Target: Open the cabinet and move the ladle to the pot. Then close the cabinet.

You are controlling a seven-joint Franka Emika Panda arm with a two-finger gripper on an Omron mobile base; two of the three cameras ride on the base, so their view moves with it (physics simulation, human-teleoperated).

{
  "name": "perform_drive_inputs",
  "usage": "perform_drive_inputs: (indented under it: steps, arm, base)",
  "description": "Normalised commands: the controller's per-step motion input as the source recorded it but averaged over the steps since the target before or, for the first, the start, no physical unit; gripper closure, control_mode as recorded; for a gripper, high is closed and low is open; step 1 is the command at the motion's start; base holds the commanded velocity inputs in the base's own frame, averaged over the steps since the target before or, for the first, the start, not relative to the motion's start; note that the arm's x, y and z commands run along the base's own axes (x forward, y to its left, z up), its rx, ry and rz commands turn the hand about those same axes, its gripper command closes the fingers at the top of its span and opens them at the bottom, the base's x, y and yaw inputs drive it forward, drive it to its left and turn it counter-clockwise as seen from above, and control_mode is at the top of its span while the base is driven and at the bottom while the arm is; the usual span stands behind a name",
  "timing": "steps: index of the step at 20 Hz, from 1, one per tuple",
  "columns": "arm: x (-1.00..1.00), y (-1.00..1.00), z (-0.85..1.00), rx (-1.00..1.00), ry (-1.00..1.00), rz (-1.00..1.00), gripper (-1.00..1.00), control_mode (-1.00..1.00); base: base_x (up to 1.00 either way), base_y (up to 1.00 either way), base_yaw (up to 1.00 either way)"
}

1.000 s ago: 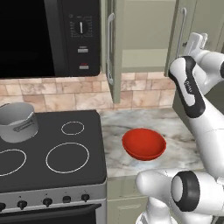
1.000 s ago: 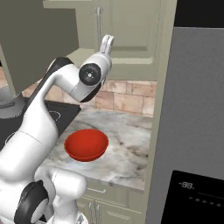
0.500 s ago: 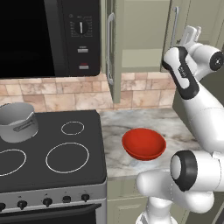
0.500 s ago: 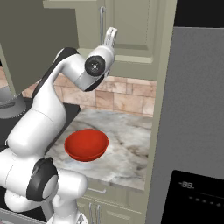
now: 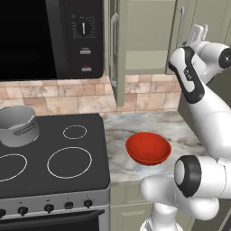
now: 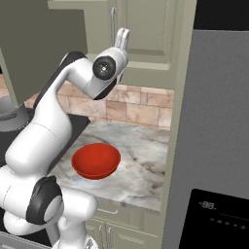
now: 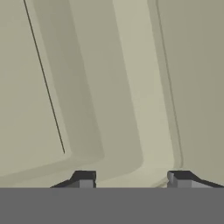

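Note:
The cabinet's left door [image 5: 118,67] stands swung open, edge-on to me, and shows as a broad olive panel [image 6: 44,48] in the right base view. Its right door [image 6: 146,29] is closed, with a silver bar handle [image 5: 180,27]. My gripper [image 5: 199,31] is raised in front of that right door, just beside the handle's lower end [image 6: 113,24], and is open with nothing in it. In the hand view the gripper [image 7: 131,177] faces the recessed door panel [image 7: 109,87] at close range. The grey pot [image 5: 17,126] sits at the stove's back left. The ladle is hidden.
A red bowl [image 5: 148,148] rests on the marble counter [image 5: 122,131] right of the black stove [image 5: 58,158]. A black microwave [image 5: 49,36] hangs left of the cabinet. A tall grey fridge [image 6: 214,121] bounds the counter on the right.
The arm has swung the gripper up and in toward the right cabinet door. Bowl and pot stay put.

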Motion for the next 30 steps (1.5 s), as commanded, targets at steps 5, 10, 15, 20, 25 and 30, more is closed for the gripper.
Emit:
perform_drive_inputs:
  steps: [5,10,15,20,25,30]
  arm:
    - [-0.11,0.0,-0.13,-0.01,0.02,0.0,-1.0,-1.0]
    - [-0.64,0.0,-0.04,0.0,0.0,0.0,-1.0,-1.0]
    - [-0.58,0.01,0.23,-0.03,0.0,0.0,-1.0,-1.0]
    - [-0.45,0.11,0.29,-0.1,0.07,0.0,-1.0,-1.0]
    - [-0.53,0.12,0.14,-0.09,0.04,0.0,-1.0,-1.0]
    - [-0.66,0.12,0.0,-0.08,0.0,0.0,-1.0,-1.0]
  base:
    - [0.0,0.0,0.0]
    - [0.0,0.0,0.0]
    - [0.0,0.0,0.0]
    - [0.0,0.0,0.0]
    - [0.0,0.0,0.0]
    - [0.0,0.0,0.0]
